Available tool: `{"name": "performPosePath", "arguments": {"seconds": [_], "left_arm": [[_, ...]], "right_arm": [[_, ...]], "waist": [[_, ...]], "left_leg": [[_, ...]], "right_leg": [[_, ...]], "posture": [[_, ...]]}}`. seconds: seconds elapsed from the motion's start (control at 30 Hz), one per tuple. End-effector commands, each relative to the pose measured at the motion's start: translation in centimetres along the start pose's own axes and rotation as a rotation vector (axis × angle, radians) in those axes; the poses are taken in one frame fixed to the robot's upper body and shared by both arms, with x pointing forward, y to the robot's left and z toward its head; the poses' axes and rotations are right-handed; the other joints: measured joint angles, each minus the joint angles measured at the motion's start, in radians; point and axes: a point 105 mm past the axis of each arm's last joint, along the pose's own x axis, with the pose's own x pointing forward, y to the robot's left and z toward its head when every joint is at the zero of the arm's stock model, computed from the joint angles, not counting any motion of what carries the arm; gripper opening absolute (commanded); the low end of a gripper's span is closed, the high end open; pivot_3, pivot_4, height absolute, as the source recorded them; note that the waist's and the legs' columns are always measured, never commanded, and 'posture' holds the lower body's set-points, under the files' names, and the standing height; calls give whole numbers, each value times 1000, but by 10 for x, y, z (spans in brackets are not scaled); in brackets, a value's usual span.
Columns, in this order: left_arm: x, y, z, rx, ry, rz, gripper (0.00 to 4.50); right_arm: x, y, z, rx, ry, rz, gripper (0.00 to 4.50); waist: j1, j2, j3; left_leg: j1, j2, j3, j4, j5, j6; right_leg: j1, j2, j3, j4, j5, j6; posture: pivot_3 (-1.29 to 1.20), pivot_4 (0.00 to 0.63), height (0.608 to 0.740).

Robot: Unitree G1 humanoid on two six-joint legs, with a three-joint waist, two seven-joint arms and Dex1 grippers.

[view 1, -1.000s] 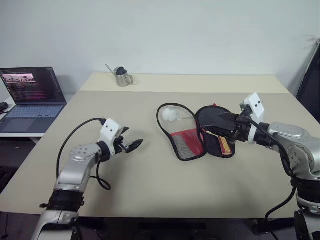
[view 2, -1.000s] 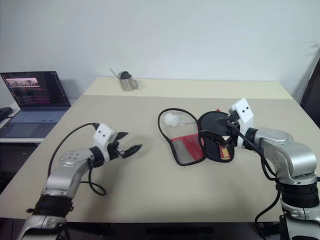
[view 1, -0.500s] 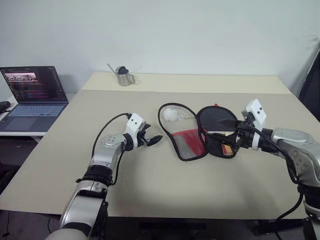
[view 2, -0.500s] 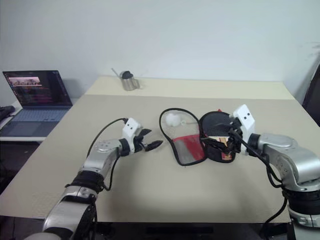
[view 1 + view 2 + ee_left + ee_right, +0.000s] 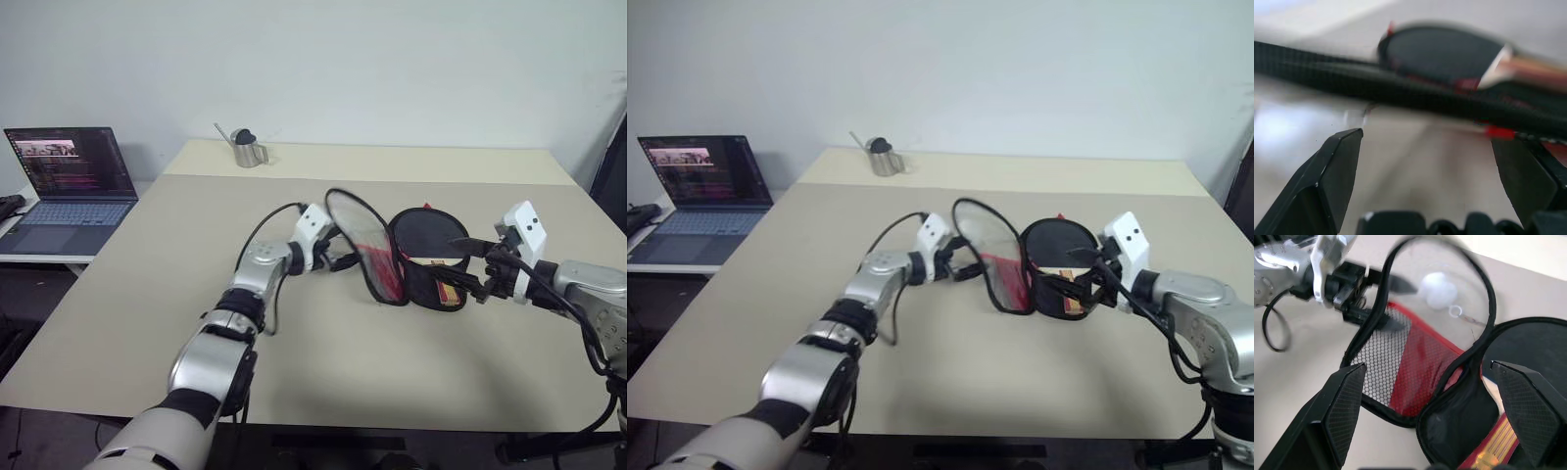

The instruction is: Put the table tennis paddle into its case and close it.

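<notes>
The case lies open in the middle of the table, its red and mesh flap raised off the tabletop and tilted up. The flap's black rim runs across the spread fingers of my left gripper, which is open. A white fluffy ball hangs from the zipper pull behind the flap. The table tennis paddle rests in the case's other half, black face up, with its wood handle pointing toward my right gripper. That gripper is open, just right of the paddle, holding nothing.
An open laptop sits on a low side table at the far left. A small metal pitcher stands at the back of the table. A dark object leans at the right edge.
My left arm has swung right to the case, and the flap that lay flat now stands tilted up. My right gripper has drawn back slightly from the paddle.
</notes>
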Motion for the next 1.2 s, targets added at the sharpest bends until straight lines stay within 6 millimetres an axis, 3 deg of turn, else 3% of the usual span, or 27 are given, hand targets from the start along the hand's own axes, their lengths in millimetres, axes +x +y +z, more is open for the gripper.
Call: {"name": "performPosePath", "arguments": {"seconds": [0.03,0.13,0.3,0.53,0.67,0.73,0.87,1.1,1.2], "left_arm": [[16,-8,36,55,-93,-50,4500],[36,-24,54,64,-130,-91,4500],[55,-41,62,69,-141,-113,4500],[61,-43,67,70,-155,-86,4500],[41,-26,64,117,-170,-75,4500],[21,-20,62,137,-205,-113,4500],[-11,-17,60,137,-246,-169,4500],[-94,-20,56,118,-218,-141,4500],[-109,-19,58,111,-202,-86,4500]], "right_arm": [[-16,-6,12,-39,-32,-57,4442],[-28,-18,12,-43,-20,-126,4442],[-44,-35,13,-48,-4,-223,4442],[-44,-38,5,-32,14,-269,4442],[-36,-45,-4,-10,40,-290,4442],[-26,-54,-14,21,60,-312,4442],[-8,-62,-23,38,88,-310,4442],[21,-89,-37,107,116,-342,4442],[29,-98,-44,110,136,-354,4442]], "waist": [[0,0,0],[0,0,0],[-3,0,0],[-5,0,0],[-7,0,0],[-11,0,0],[-14,1,0],[-17,1,0],[-8,1,0]], "left_leg": [[0,-2,0,0,0,0],[0,-3,0,0,0,0],[0,-5,-1,0,0,0],[1,-5,-1,0,0,0],[1,-5,-1,-1,0,0],[2,-5,-1,-1,0,0],[4,-5,-2,-2,0,0],[4,4,-3,-1,0,0],[4,4,-3,0,0,0]], "right_leg": [[0,0,0,0,0,0],[0,0,0,0,0,0],[0,-1,1,0,0,0],[0,-1,2,1,0,1],[0,-1,2,1,0,1],[0,-1,2,1,0,1],[0,0,4,2,0,0],[0,0,5,2,0,0],[1,0,3,2,0,0]], "posture": [[0,150,740],[0,150,740],[0,150,740],[0,150,740],[0,150,740],[0,150,740],[0,150,740],[0,150,740],[0,150,740]]}}
